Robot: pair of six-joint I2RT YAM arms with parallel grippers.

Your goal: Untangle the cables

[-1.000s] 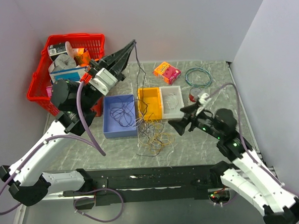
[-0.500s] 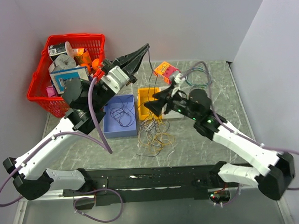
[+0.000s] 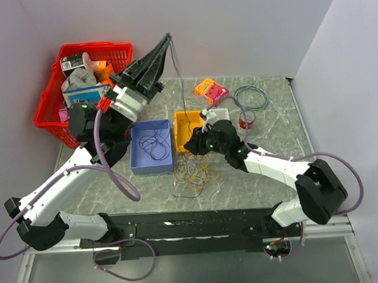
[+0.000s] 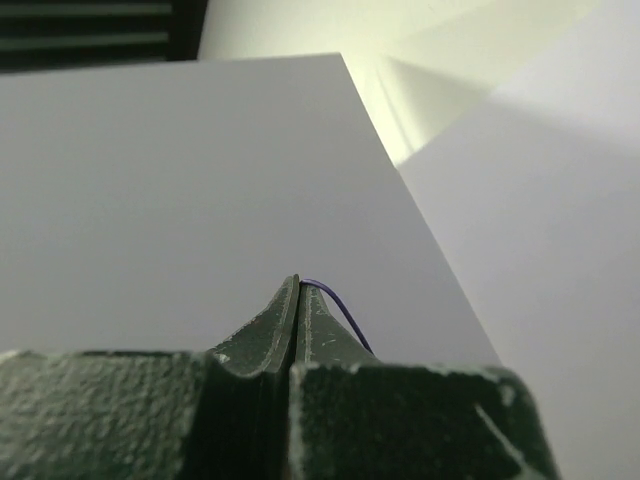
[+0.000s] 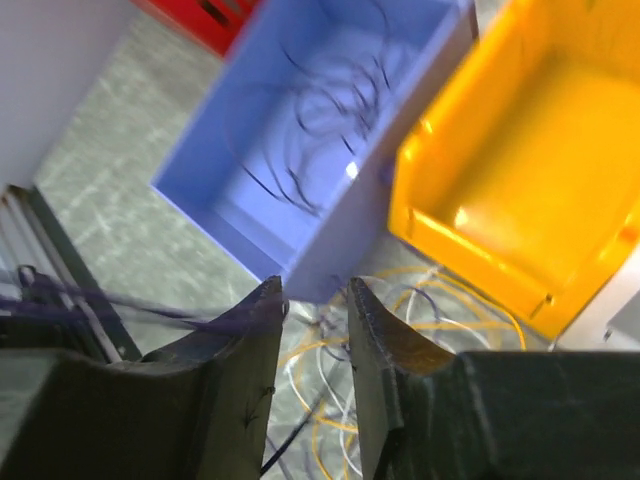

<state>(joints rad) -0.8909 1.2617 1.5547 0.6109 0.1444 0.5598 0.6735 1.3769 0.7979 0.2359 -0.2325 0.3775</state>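
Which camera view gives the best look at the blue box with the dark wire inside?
The top external view: the whole blue box shows there, with dark wire loops lying inside. The right wrist view shows it closer, but blurred, with its far end cut off. The left wrist view shows none of it.

Cables (image 3: 195, 174): yellow-orange, white & dk purple loops, just in front of the yellow bin (image 3: 181, 126); left of that bin, a blue bin (image 3: 151, 169) w/ dk purple wire; beyond-right, teal wire ring (image 3: 250, 98); far left, red basket (image 3: 47, 102); table (image 3: 147, 195) grey, marbled.
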